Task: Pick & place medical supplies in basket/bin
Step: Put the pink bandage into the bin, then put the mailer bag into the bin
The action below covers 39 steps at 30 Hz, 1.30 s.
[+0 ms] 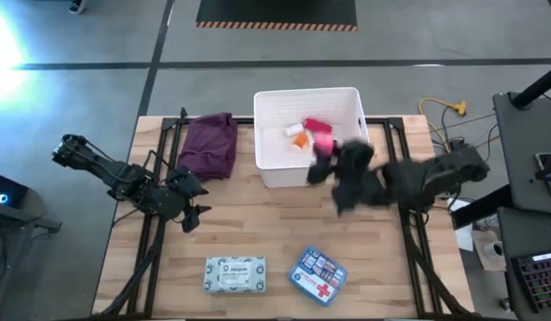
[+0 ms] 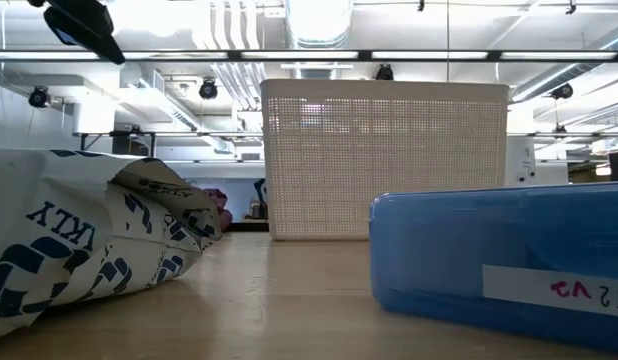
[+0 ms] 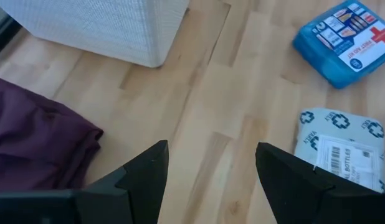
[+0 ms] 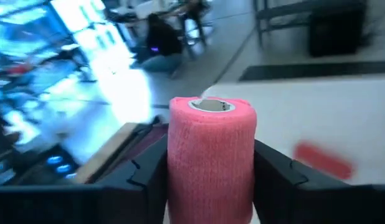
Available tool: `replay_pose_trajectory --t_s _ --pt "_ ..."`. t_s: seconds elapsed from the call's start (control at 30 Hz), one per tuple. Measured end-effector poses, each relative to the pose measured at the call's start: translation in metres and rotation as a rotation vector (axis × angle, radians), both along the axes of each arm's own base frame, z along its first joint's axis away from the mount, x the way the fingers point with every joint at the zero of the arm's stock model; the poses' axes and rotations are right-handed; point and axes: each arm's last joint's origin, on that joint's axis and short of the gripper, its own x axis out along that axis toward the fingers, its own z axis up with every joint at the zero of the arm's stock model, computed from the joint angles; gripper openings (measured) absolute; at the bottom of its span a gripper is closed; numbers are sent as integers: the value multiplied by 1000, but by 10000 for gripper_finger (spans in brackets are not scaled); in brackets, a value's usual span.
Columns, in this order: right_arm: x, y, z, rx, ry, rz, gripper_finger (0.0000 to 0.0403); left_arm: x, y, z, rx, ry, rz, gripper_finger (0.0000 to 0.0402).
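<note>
From above, my right gripper (image 1: 322, 160) hangs over the front right corner of the white bin (image 1: 267, 169), clamped on a pink bandage roll (image 1: 324, 148); inside the bin lie an orange-capped item (image 1: 298, 135) and a red piece (image 1: 316, 126); the patterned packet (image 1: 234, 274) and the blue first-aid box (image 1: 317, 275) lie side by side near the table's front edge; a purple cloth (image 1: 210, 144) lies just left of the bin; my left gripper (image 1: 192, 214) waits over the table's left side.

From table height, the bin's (image 2: 384, 160) mesh wall stands behind the packet (image 2: 84, 240) and the box (image 2: 499, 255).

My left wrist shows its fingers (image 3: 146, 180) spread wide on nothing, with packet (image 3: 339, 146), box (image 3: 348, 37) and cloth (image 3: 37, 143) on the wood beyond.

My right wrist shows the roll (image 4: 211, 158) upright between my fingers (image 4: 149, 165), gripped across its sides; I judge it light, soft and grippy, so a gentle squeeze suffices; the box looks rigid and smooth, best taken across its narrow width; the packet looks crinkly and yielding.
</note>
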Motion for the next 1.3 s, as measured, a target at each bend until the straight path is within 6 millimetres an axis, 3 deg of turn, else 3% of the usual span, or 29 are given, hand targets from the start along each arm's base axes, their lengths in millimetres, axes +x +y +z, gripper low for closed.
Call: replay_pose_trajectory --t_s 0.27,0.37,0.47,0.6,0.77,0.93,1.07,1.17,1.3 --pt "-28 -120 29 125 85 -115 260 0 0 0 1 1 -5 221" --pt "-35 -142 40 173 93 -61 292 0 0 0 -13 2 2 221" --pt "-43 -142 58 139 55 -56 317 0 0 0 -27 -1 17 221" --pt "-47 -132 80 74 57 7 336 0 0 0 -49 -4 35 221" --pt "-50 -99 92 24 110 162 342 2 -6 -2 -131 5 0 221" --pt "-39 -54 56 148 404 371 343 11 -32 -10 -212 -54 -210 221" --pt "-33 -16 20 297 600 497 343 18 -56 -34 -286 10 -325 221" --pt "-23 14 -12 371 695 591 342 25 -70 -56 -426 126 -240 221" --pt "-2 48 -45 415 668 726 331 39 -100 -73 -621 163 -181 221"
